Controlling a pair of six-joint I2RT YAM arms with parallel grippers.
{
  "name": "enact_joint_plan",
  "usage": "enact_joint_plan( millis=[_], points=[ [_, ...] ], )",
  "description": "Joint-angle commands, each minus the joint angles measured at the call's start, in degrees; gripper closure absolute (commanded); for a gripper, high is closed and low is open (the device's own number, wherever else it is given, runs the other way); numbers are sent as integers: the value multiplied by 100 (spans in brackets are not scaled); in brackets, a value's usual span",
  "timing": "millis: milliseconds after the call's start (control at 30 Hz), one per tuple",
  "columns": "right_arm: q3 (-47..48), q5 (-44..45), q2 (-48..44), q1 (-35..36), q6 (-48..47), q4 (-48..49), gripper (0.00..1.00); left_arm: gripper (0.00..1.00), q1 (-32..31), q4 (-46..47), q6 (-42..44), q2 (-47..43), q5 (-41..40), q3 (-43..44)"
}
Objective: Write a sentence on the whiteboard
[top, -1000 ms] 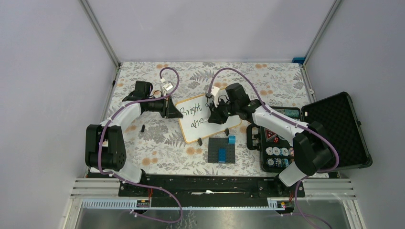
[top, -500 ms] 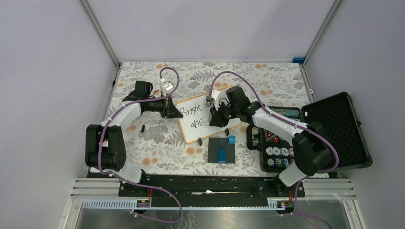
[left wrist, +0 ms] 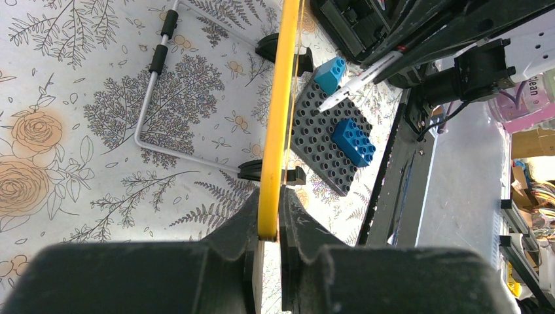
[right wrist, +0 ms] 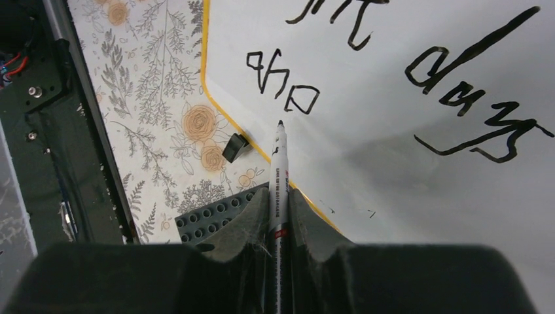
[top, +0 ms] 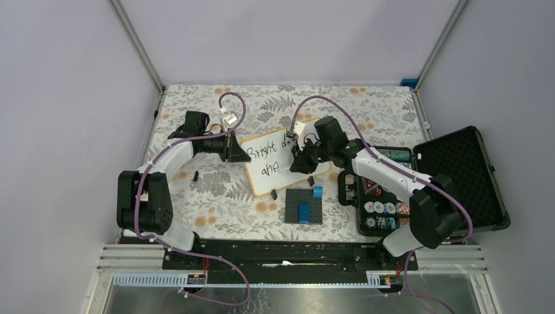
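— How much of the sentence [right wrist: 451, 98] is written?
— One line is done; the second is barely begun. The marker [right wrist: 279, 163] is clenched in the right gripper [right wrist: 279, 199], and the whiteboard [left wrist: 283, 98] is pinched by its rim between the fingers [left wrist: 232, 232] of the left gripper [left wrist: 269, 216].

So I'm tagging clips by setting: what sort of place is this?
Likely a lab robot cell: aluminium frame posts and blank walls enclose a patterned table, with left arm and right arm bolted at its near edge.
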Motion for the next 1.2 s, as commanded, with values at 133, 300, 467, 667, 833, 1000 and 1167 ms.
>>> enact_joint_plan(
  millis=[133, 300, 467, 667, 833, 1000, 1167],
  points=[
    [49, -250, -321, -314, -97, -187, 100, 100, -41, 105, 458, 55, -594, 102],
    [41, -196, -280, -325, -81, -87, 100, 100, -35, 105, 461, 56, -603, 93],
    [40, -6, -207, -325, -50, 60, 100, 100, -41, 108, 463, 40, -598, 93],
    [100, 151, -127, -326, 8, 135, 100, 100, -41, 107, 461, 52, -587, 102],
    [175, 178, -33, -326, 9, 137, 100, 100, -41, 106, 461, 55, -594, 102],
    [226, 144, 37, -318, 51, 198, 100, 100, -41, 107, 476, 33, -603, 83],
    [296, 113, 85, -312, 87, 234, 100, 100, -41, 106, 486, 37, -600, 76]
  ],
)
